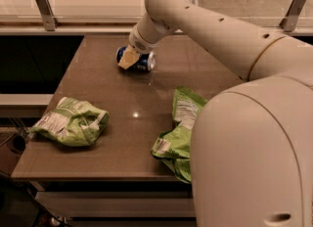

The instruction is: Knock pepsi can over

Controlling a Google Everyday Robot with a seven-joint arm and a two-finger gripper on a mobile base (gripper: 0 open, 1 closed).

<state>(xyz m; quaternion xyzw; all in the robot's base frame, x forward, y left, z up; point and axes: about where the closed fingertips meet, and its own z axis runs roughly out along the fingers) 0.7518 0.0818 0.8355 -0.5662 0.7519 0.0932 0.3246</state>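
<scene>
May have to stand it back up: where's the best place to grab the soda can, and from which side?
Take the soda can across the middle of its round body, coming from above: it lies on its side, length running left to right on the table. The tool sits against its left end in the view.
</scene>
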